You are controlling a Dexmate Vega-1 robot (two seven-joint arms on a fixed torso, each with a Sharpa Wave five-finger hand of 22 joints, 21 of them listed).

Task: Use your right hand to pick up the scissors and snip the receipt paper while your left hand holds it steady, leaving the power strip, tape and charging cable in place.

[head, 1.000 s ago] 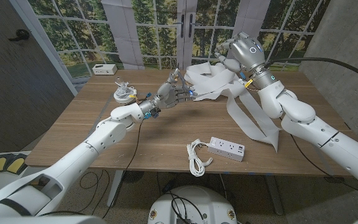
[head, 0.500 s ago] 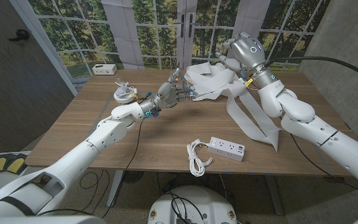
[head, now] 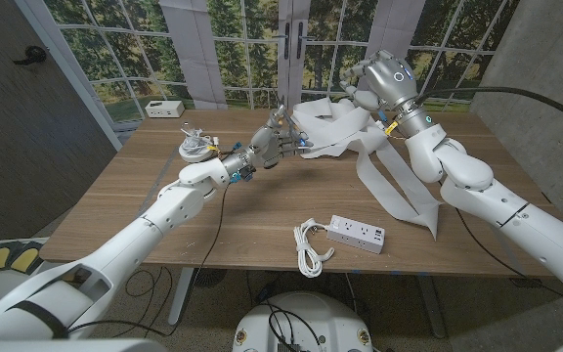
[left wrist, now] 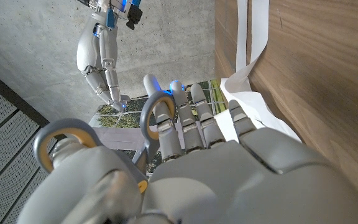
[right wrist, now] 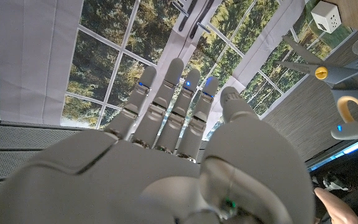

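Scissors (head: 280,125), grey blades, yellow-lined loops: gripped in left hand (head: 267,147), tips up, clear of crumpled white receipt paper (head: 332,129) on far table edge; strips trail toward front right. Right hand (head: 357,86): raised, fingers straight, holding nothing

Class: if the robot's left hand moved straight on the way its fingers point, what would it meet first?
Probably the receipt paper, heaped just beyond the left hand; the depth between them is unclear.
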